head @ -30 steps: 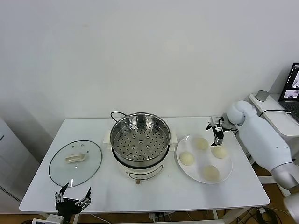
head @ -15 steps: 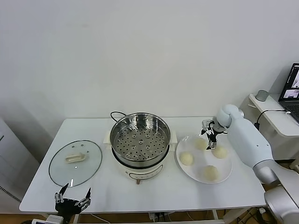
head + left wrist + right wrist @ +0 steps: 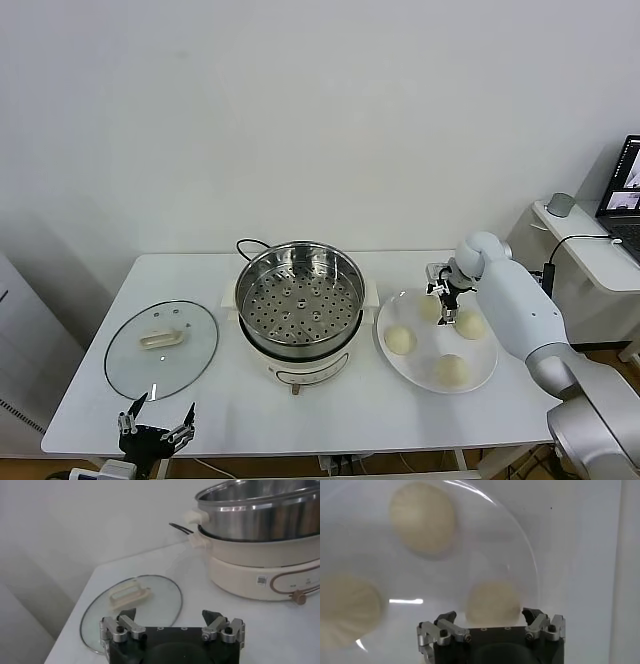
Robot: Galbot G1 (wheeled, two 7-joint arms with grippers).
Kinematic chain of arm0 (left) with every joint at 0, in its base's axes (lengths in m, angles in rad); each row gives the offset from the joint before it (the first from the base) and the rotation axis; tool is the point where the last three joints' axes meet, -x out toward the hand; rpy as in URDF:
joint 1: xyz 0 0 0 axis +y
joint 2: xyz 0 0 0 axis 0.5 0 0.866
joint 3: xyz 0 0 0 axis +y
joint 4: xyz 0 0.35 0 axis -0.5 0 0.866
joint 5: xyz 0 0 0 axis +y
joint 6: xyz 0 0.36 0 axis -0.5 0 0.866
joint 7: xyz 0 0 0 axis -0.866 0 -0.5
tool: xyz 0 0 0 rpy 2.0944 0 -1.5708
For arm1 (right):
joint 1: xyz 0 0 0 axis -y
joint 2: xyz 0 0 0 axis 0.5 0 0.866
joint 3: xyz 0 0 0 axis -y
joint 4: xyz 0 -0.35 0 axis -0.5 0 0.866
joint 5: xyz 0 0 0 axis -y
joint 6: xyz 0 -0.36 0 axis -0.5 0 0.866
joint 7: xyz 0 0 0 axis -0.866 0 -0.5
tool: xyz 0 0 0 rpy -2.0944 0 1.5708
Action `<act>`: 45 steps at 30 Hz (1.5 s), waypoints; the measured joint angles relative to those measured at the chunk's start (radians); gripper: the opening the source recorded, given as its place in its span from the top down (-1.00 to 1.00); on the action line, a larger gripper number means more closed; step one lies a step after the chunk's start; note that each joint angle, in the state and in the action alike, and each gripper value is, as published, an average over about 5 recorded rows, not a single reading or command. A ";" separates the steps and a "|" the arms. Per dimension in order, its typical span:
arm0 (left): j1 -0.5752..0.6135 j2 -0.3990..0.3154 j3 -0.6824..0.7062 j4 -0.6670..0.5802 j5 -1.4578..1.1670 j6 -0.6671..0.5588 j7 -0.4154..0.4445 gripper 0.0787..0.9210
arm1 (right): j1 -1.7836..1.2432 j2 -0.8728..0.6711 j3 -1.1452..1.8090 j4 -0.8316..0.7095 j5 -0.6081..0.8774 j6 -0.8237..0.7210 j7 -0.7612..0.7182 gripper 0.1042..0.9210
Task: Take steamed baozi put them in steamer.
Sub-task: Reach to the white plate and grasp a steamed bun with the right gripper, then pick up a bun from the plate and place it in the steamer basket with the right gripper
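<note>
Right gripper (image 3: 444,303) spread above the far bun (image 3: 492,603) on the plate (image 3: 478,379), right of the empty steamer (image 3: 300,297). Best lowered straight, centred, then closed gently.

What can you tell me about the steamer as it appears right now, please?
The steamer is a round basket of shiny metal, apparently stainless steel, with a perforated floor and nothing inside it. It sits upright, uncovered, on a white cooker base with side handles, a front dial and a dark cord behind. It stands mid-table between the glass lid and the plate of baozi. Neither gripper touches it.
</note>
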 measured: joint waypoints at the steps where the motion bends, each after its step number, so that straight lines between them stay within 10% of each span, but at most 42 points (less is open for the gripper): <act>1: 0.000 0.000 0.000 0.000 0.000 0.000 0.000 -0.77 | 0.000 0.001 0.002 -0.004 -0.004 0.000 0.003 -0.76; 27: -0.005 -0.001 0.004 0.005 0.001 -0.001 -0.001 -0.77 | 0.019 0.002 0.025 -0.022 0.014 0.008 0.008 -0.19; 45: -0.030 -0.006 0.012 0.010 0.029 -0.007 -0.017 -0.77 | 0.270 -0.005 -0.232 0.037 0.325 -0.051 -0.089 -0.10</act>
